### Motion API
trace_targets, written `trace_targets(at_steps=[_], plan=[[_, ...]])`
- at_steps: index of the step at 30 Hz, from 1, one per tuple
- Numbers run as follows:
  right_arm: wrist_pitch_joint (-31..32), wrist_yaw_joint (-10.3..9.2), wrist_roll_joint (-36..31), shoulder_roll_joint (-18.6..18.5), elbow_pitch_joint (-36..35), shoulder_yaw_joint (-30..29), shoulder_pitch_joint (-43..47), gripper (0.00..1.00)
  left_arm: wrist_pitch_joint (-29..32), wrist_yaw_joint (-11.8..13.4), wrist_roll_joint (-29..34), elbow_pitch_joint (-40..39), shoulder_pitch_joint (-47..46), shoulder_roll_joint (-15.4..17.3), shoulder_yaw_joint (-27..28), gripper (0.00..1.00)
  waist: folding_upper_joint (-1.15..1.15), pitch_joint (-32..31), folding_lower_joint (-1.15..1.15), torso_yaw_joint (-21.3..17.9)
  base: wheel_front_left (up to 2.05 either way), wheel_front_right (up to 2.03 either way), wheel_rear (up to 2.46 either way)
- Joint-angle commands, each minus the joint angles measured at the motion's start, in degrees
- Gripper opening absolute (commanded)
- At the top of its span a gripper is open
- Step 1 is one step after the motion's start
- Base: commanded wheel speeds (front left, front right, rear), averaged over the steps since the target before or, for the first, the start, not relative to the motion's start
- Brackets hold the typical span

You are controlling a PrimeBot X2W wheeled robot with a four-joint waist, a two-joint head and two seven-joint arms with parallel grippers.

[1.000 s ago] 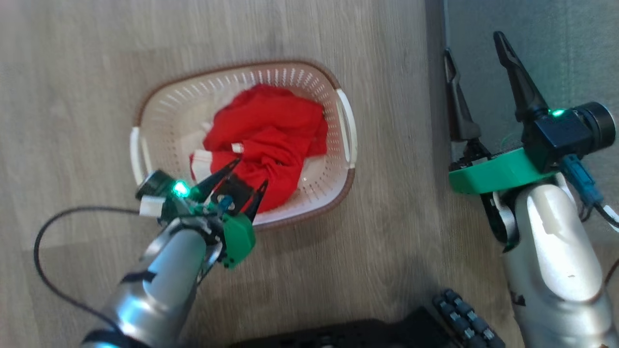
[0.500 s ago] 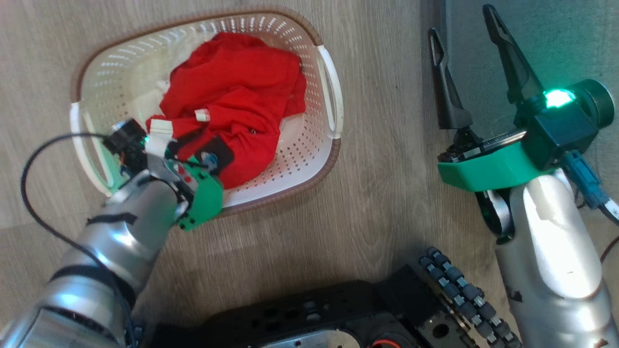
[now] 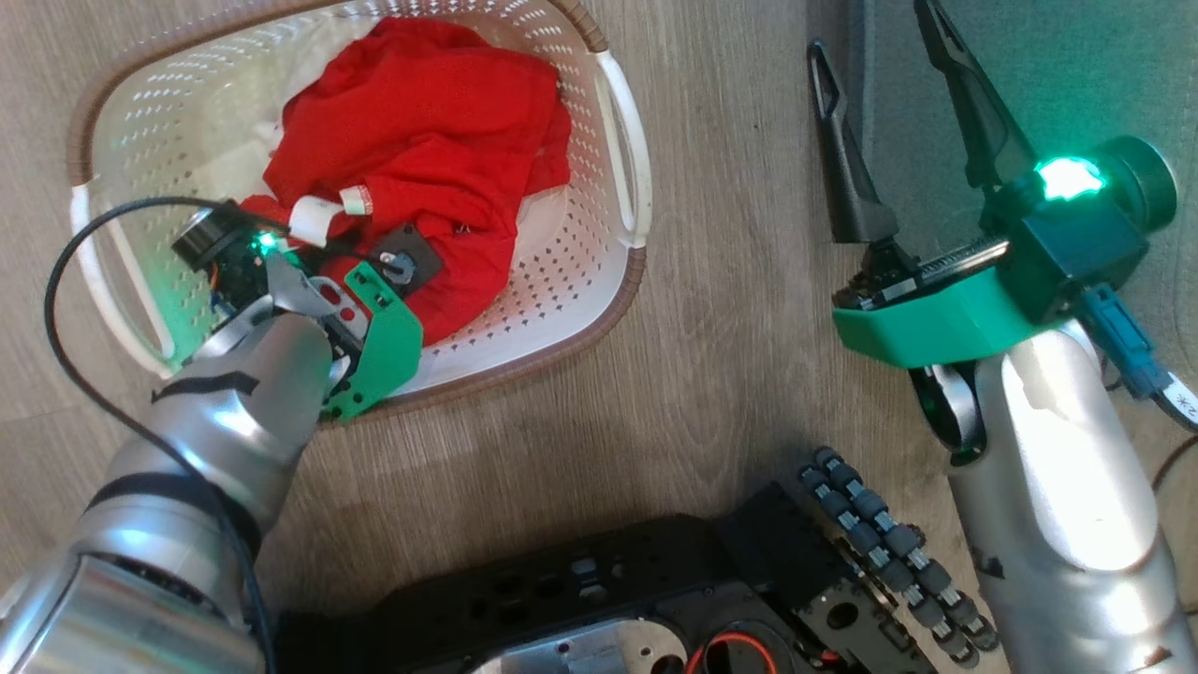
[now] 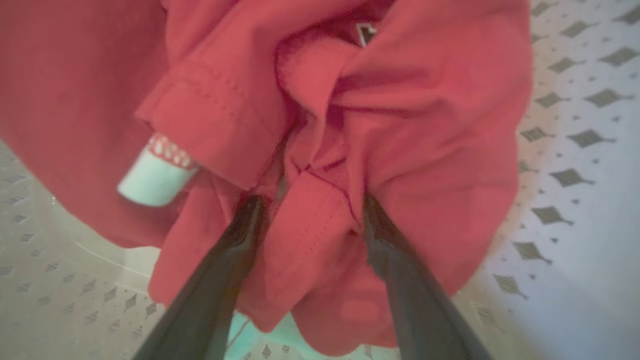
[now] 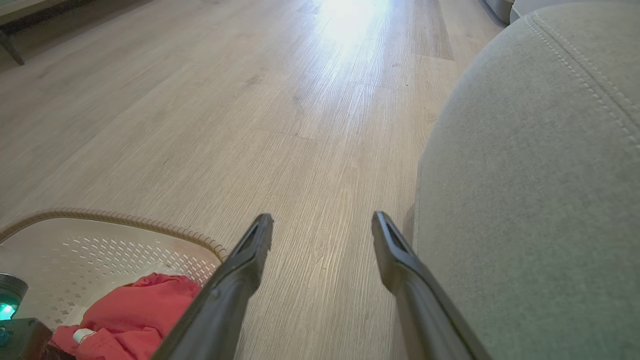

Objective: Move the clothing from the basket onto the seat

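Down in the cream perforated plastic basket (image 3: pixel 571 281), our left pincer (image 4: pixel 312 200) stands fully spread with its two dark fingers (image 4: pixel 235 250) pushed into the crumpled bright red clothing (image 3: pixel 421 140), a fold between them, nothing gripped yet. We judge this the grasping step; next we must close firmly on that fold, then lift clear of the rim. Our right pincer (image 3: pixel 870 26), spread wide and empty, hovers at the right by the grey fabric seat (image 5: pixel 525 200).
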Motion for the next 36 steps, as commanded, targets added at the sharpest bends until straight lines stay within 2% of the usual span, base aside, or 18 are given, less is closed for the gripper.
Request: trace_targets(at_steps=[1, 3, 4, 5, 6, 15, 24, 31, 36], plan=[[-0.36, -0.01, 0.38, 0.67, -1.94, 1.39, 1.37, 1.0, 0.67, -0.37, -1.01, 0.15, 0.51, 1.0, 0.69, 1.0, 0.0, 0.26, 0.0, -0.18, 0.0, 0.0, 0.0], [-0.36, -0.01, 0.57, 0.67, -2.0, 1.63, 1.29, 1.0, 1.91, -0.44, -3.15, 0.23, 0.51, 1.05, 1.95, 1.0, 0.0, 0.51, 0.0, -0.38, 0.0, 0.0, 0.0], [-0.36, -0.01, 0.68, 0.67, -1.96, 1.71, 1.25, 1.0, 2.88, -0.45, -3.7, 0.26, 0.48, 1.18, 2.08, 0.92, 0.0, 0.61, 0.0, -0.46, 0.0, 0.0, 0.0], [-0.36, -0.01, 0.75, 0.67, -1.88, 1.76, 1.18, 1.0, 3.7, -0.47, -4.15, 0.28, 0.54, 1.17, 1.92, 0.42, 0.0, 0.7, 0.0, -0.54, 0.0, 0.0, 0.0], [-0.36, -0.01, 0.78, 0.67, -1.78, 1.76, 1.11, 1.0, 4.2, -0.47, -4.73, 0.29, 0.62, 1.12, 1.77, 0.02, 0.0, 0.72, 0.0, -0.57, 0.0, 0.0, 0.0], [-0.36, -0.01, 1.13, 0.67, -0.35, 1.32, 0.35, 1.0, 1.68, -0.49, -8.3, 0.33, 1.88, 0.77, -1.82, 0.0, 0.0, -1.75, 0.0, 0.18, 0.0, 0.0, 0.0], [-0.36, -0.01, 0.38, 0.68, 4.23, -0.03, 1.0, 1.0, -4.08, -0.5, -15.86, 0.3, 7.07, -0.95, -4.35, 0.0, 0.0, -11.41, 0.0, 3.13, 0.0, 0.0, 0.0], [-0.36, -0.01, -0.27, 0.68, 8.0, -0.33, 2.64, 1.0, -7.58, -0.5, -22.84, -2.41, 11.26, -1.79, -1.38, 0.0, 0.0, -21.67, 0.0, 5.25, 0.0, 0.0, 0.0], [-0.36, -0.01, -0.43, 0.68, 9.91, -1.23, 4.56, 1.0, -7.76, 0.03, -25.2, -12.17, 15.33, -1.14, 2.38, 0.0, 0.0, -28.77, 0.0, 6.77, 0.0, 0.0, 0.0]])
